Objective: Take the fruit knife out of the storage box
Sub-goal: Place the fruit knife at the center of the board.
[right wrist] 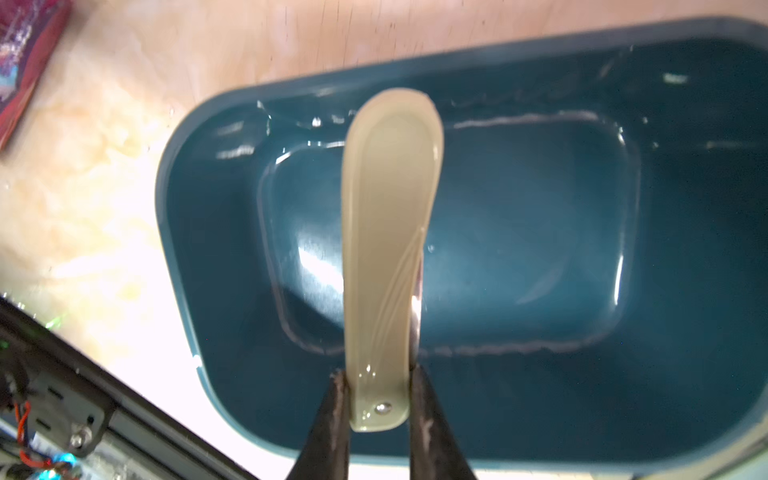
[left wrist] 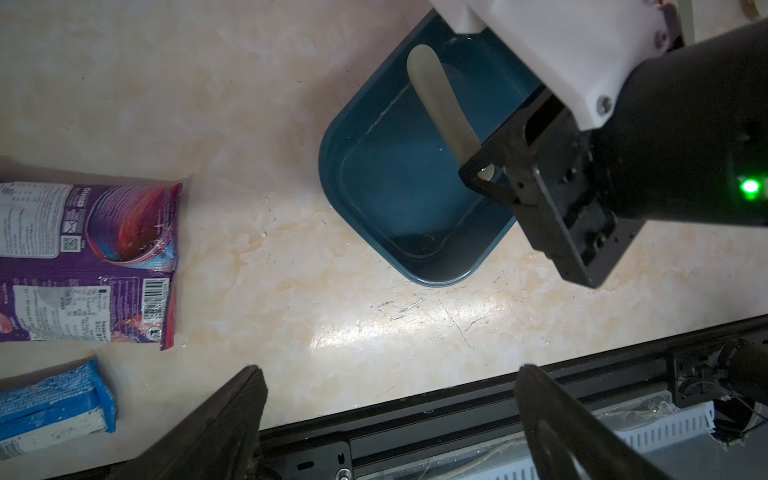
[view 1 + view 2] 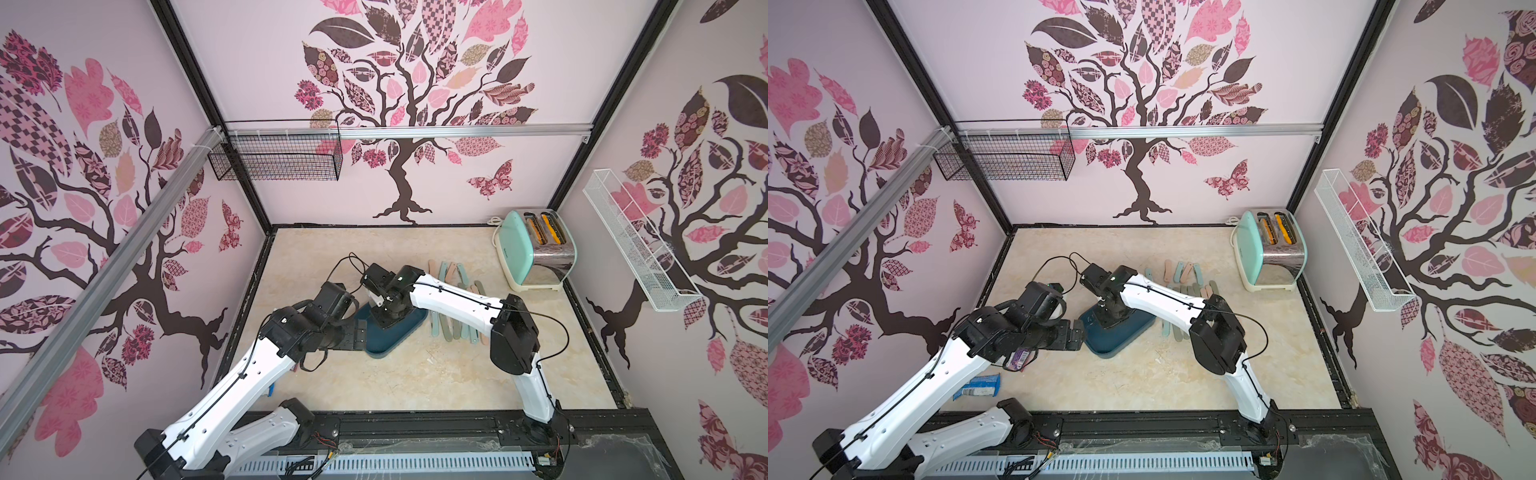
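While our right gripper (image 1: 380, 399) pinches the folded fruit knife (image 1: 390, 232) by its pivot end above the storage box (image 1: 208, 249), we should carry it aside, clearing the rim; our left gripper (image 2: 388, 370) gapes empty.

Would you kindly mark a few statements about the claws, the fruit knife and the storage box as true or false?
1. The right claw grips the beige fruit knife. True.
2. The left claw is shut. False: it stands open and empty.
3. The storage box holds several more knives. False: no other knife shows inside it.
4. Other knives lie on the table outside the box. True.
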`<state>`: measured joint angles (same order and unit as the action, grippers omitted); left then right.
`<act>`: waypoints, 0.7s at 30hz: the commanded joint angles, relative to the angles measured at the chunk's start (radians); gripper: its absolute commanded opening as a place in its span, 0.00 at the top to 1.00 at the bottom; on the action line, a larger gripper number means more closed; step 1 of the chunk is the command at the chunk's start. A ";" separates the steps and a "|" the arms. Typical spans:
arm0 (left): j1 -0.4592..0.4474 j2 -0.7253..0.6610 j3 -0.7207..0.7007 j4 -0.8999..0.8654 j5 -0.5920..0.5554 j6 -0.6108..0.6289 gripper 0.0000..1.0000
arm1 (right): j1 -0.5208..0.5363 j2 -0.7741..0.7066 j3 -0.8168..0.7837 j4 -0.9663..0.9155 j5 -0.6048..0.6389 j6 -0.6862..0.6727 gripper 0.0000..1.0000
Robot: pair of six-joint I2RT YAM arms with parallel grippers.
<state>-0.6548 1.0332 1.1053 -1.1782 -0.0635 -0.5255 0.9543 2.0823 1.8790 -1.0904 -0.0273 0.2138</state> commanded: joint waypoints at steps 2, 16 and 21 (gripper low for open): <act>0.002 0.063 0.021 0.137 0.081 0.027 0.02 | -0.040 -0.130 -0.078 0.000 0.017 0.061 0.93; -0.006 0.365 0.088 0.318 0.250 0.053 0.02 | -0.136 -0.428 -0.503 0.033 0.060 0.261 0.93; -0.011 0.384 0.100 0.307 0.257 0.060 0.02 | -0.206 -0.414 -0.566 0.055 0.025 0.302 0.93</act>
<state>-0.6613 1.4185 1.1801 -0.8783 0.1715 -0.4854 0.7841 1.6646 1.3140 -1.0634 0.0040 0.4648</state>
